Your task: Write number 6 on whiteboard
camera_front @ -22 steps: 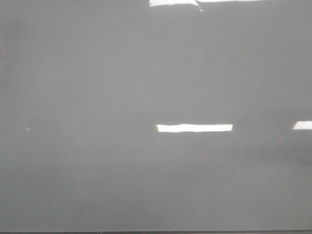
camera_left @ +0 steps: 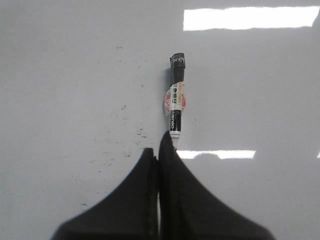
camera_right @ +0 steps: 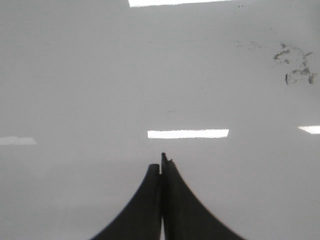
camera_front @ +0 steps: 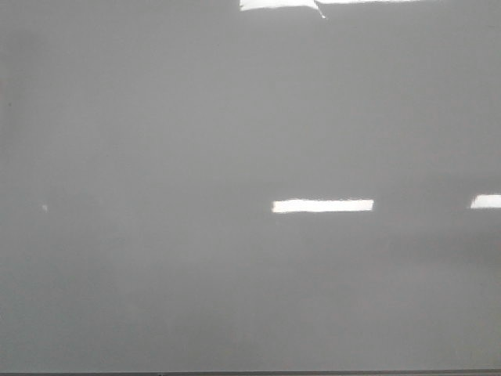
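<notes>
The whiteboard [camera_front: 156, 157] fills the front view, pale grey and glossy; neither gripper shows there. No number 6 shows in any view. In the left wrist view a black-capped marker [camera_left: 176, 95] with a white label lies on the whiteboard [camera_left: 60, 75]. Its near end is hidden behind my right fingertip, to the side of the gap between the jaws. My left gripper [camera_left: 157, 150] is shut, with nothing seen between its jaws. My right gripper [camera_right: 161, 162] is shut and empty over the bare whiteboard [camera_right: 75, 75].
Bright rectangular light reflections [camera_front: 322, 205] lie on the board. Faint dark specks [camera_left: 125, 112] are scattered beside the marker. A patch of dark smudges [camera_right: 295, 65] shows in the right wrist view. The board's near edge [camera_front: 235, 374] runs along the bottom of the front view.
In the front view the left end of the middle reflection has become shorter, drawn in to the right. Nothing else differs.
</notes>
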`<control>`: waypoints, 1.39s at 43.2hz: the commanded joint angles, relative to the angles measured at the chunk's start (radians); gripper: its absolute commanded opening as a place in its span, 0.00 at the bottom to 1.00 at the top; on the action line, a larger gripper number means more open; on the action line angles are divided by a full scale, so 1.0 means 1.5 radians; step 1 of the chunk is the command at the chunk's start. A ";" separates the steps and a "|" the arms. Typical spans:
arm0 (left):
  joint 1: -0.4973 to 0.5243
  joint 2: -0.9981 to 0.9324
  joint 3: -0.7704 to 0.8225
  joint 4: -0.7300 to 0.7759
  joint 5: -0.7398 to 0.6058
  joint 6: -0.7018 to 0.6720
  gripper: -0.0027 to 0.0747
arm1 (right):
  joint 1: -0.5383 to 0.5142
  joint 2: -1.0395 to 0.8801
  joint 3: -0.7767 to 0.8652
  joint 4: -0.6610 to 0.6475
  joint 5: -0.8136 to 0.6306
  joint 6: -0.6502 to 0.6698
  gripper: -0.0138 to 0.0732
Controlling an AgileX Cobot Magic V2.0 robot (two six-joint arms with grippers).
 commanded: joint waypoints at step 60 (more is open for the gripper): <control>-0.005 0.243 -0.482 0.052 0.230 -0.005 0.01 | 0.000 0.273 -0.521 0.023 0.275 0.000 0.08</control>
